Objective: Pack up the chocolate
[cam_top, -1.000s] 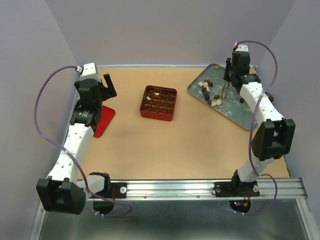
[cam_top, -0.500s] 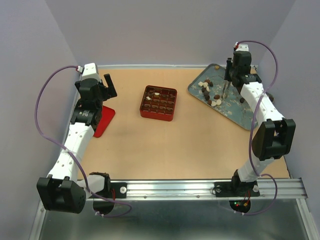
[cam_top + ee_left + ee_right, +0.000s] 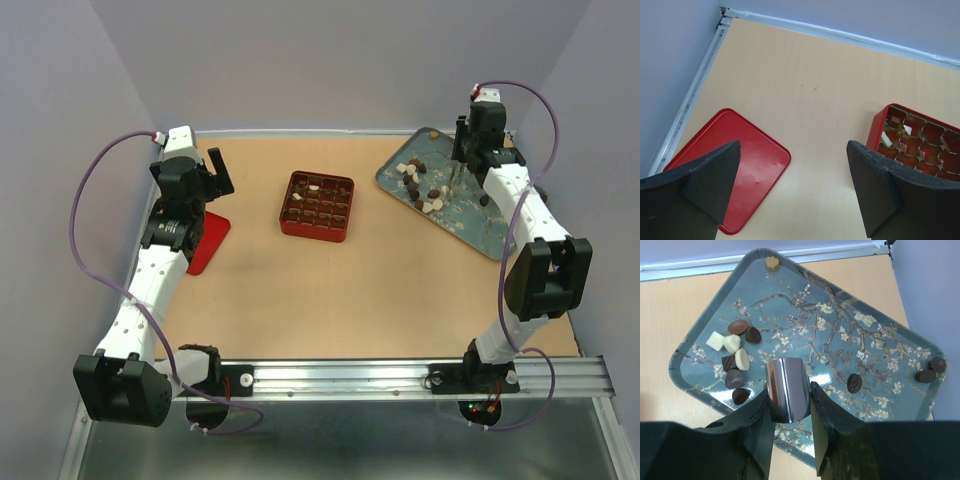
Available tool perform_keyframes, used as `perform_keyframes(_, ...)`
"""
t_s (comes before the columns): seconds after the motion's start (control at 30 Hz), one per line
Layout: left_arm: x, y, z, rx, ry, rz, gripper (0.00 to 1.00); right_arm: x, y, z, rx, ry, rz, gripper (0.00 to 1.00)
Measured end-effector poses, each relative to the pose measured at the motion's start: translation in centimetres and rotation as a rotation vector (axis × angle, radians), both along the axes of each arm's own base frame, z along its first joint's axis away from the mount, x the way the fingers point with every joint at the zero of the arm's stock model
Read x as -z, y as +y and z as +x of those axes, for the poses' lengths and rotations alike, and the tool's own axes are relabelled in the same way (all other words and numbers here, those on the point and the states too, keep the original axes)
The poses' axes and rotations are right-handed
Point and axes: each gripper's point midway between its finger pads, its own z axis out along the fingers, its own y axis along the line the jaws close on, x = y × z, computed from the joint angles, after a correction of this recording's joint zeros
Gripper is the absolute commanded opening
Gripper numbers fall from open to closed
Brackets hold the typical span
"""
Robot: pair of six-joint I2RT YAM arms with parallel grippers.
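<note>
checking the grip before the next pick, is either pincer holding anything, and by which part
The right pincer is shut on the metal tongs, clamping their upper part, tips hanging toward the tray. The left pincer is open and holds nothing.

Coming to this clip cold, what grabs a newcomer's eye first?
The blue blossom-patterned tray at the far right, strewn with dark and cream chocolate pieces, with the right gripper clamped on shiny metal tongs above it. Next, the red gridded box mid-table, partly filled, and the left gripper wide open above a flat red lid.

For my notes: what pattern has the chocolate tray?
Teal tray, brown branches, white blossoms; clearest in the right wrist view.
</note>
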Motion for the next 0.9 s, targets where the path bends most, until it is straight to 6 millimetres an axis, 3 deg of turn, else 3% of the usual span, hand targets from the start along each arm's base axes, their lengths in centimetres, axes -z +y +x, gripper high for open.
perform_keyframes(0.67, 0.0, 0.0, 0.0, 0.000, 0.000, 0.000, 0.99, -0.3, -0.4, 0.6, -0.023, -0.027, 0.040, 0.40)
perform_keyframes(0.9, 0.1, 0.0, 0.0, 0.000, 0.002, 0.000, 0.99, 0.7, -0.4, 1.0, -0.031, -0.008, 0.047, 0.40)
